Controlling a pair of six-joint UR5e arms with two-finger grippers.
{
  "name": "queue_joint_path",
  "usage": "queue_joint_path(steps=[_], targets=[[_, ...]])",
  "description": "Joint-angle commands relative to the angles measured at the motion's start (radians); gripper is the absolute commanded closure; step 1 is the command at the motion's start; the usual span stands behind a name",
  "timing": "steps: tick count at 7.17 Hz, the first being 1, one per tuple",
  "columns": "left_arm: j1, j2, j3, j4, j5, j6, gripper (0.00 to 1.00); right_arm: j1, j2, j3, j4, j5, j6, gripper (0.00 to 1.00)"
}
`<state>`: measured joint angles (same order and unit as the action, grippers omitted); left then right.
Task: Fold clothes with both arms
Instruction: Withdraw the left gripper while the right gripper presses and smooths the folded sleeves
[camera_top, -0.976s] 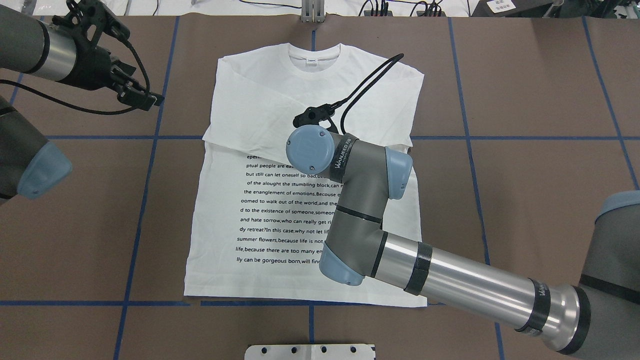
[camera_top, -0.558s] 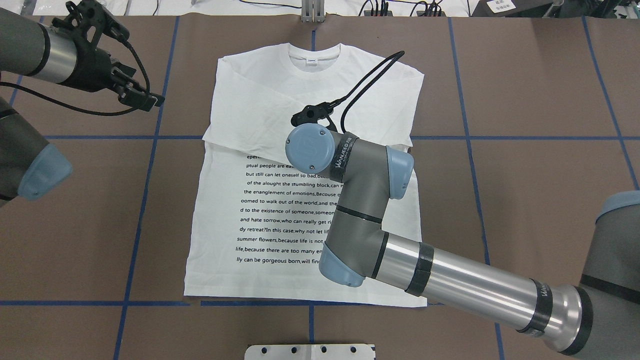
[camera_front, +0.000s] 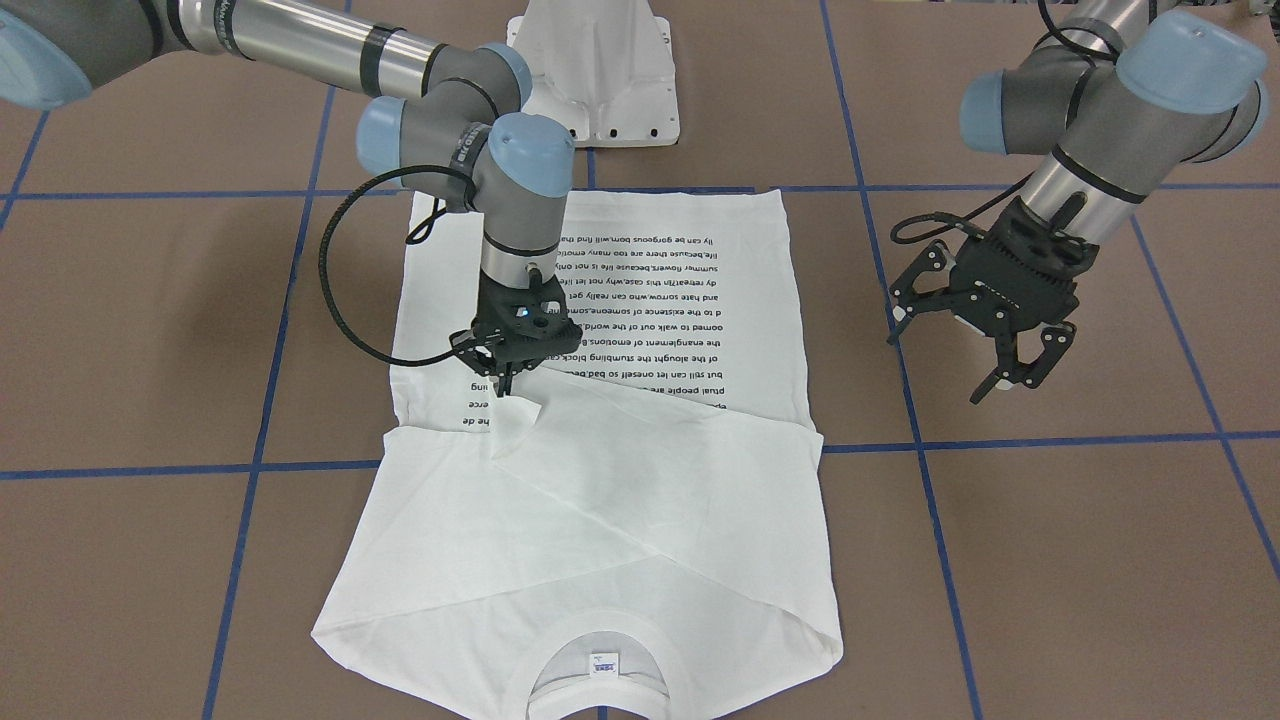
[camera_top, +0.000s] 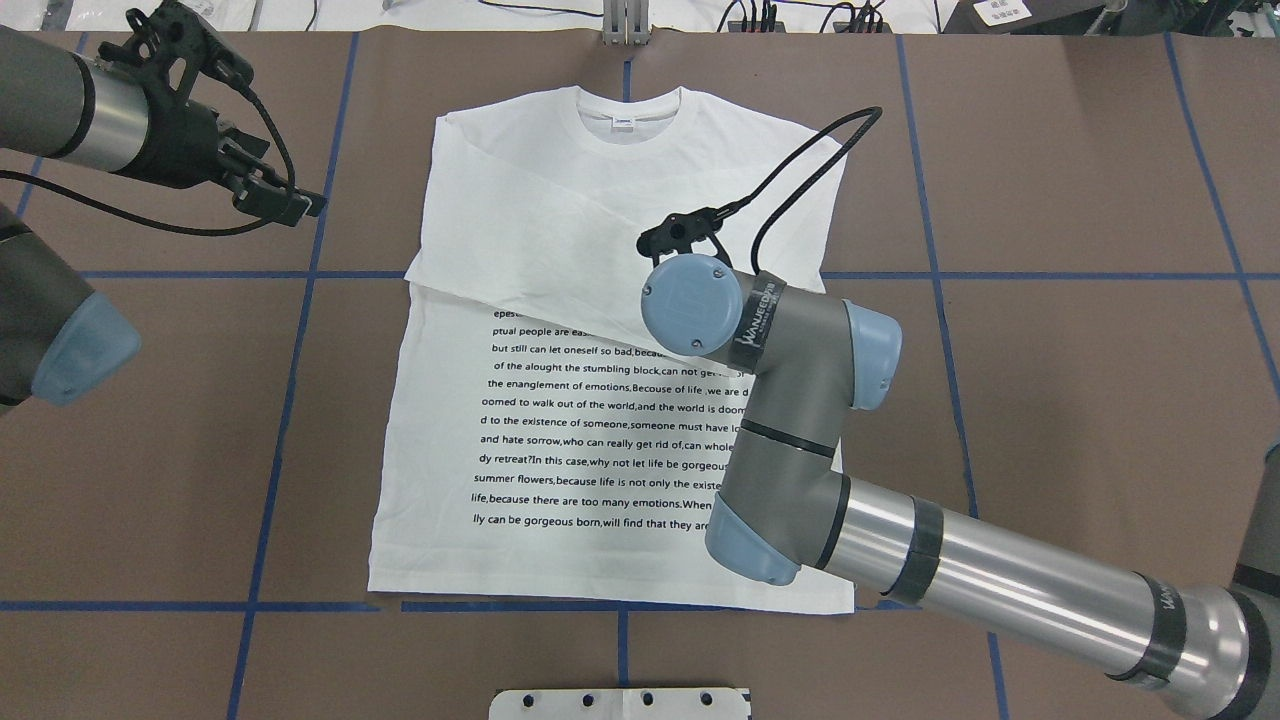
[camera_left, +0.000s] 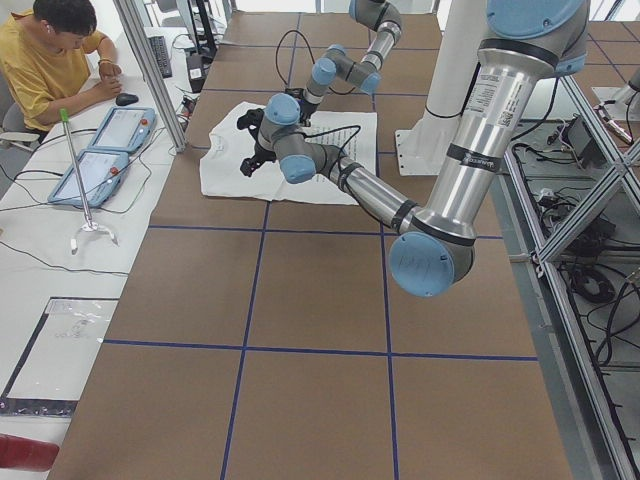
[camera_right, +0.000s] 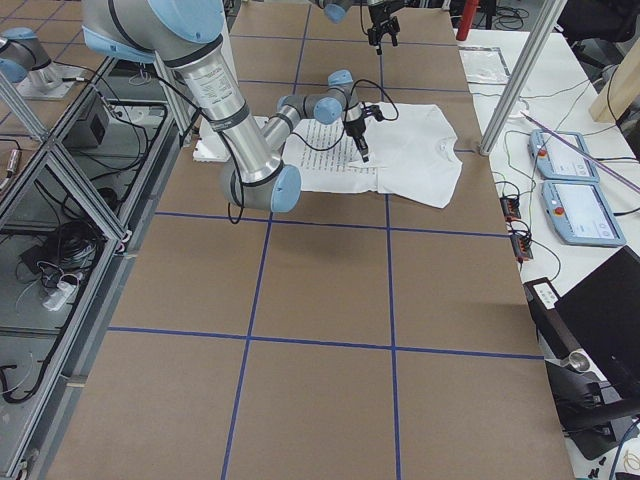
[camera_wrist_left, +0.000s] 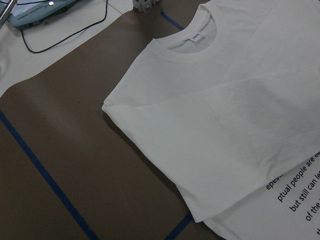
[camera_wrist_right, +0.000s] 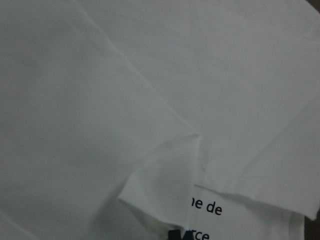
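Note:
The white long-sleeved T-shirt (camera_top: 560, 440) lies flat, printed text up, collar (camera_top: 620, 112) at the far edge. A sleeve (camera_front: 640, 440) is folded slantwise across the chest. My right gripper (camera_front: 509, 386) stands over the shirt's middle, shut on that sleeve's cuff (camera_front: 515, 420), which is lifted a little off the shirt. The cuff also shows in the right wrist view (camera_wrist_right: 160, 200). In the overhead view the right wrist (camera_top: 693, 303) hides this gripper. My left gripper (camera_front: 1012, 380) is open and empty, above the bare table beside the shirt's shoulder, and shows in the overhead view too (camera_top: 290, 205).
The table has a brown cover with a grid of blue tape lines (camera_top: 300, 300). The white pedestal base (camera_front: 600, 70) stands at the robot's edge. In the exterior left view an operator (camera_left: 55, 60) sits by two tablets (camera_left: 110, 140) beyond the table's far edge.
My right arm has moved toward the robot's right over the shirt, with the sleeve cuff in its gripper; more of the printed text shows. The left arm has barely moved.

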<state>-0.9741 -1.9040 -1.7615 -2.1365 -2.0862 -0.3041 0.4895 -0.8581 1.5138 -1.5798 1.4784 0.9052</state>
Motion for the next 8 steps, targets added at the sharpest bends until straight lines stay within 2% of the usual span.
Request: queue_joint_path(steps=[1,2,3,5,6,7,8], targets=[[0.002,0.0,0.001,0.0,0.0,-0.007,0.0,0.021,-0.051,0.039,0.0,-0.001,0.001,0.66],[0.0,0.0,-0.001,0.0,0.0,-0.007,0.0,0.023,-0.061,0.037,0.001,-0.003,0.003,0.35],[0.0,0.0,-0.001,0.0,0.0,-0.007,0.0,0.03,-0.073,0.039,0.009,-0.004,0.008,0.0],[0.002,0.0,-0.003,0.0,0.0,-0.009,0.0,0.061,-0.068,0.049,0.015,0.0,0.009,0.0],[0.002,-0.001,-0.006,0.0,0.0,-0.035,0.0,0.073,-0.076,0.113,0.012,0.014,0.017,0.0],[0.002,-0.001,-0.025,0.003,0.005,-0.105,0.0,0.078,-0.111,0.187,0.014,0.069,0.065,0.0],[0.008,0.037,-0.08,0.004,0.008,-0.186,0.0,0.08,-0.174,0.306,0.014,0.103,0.119,0.0]])
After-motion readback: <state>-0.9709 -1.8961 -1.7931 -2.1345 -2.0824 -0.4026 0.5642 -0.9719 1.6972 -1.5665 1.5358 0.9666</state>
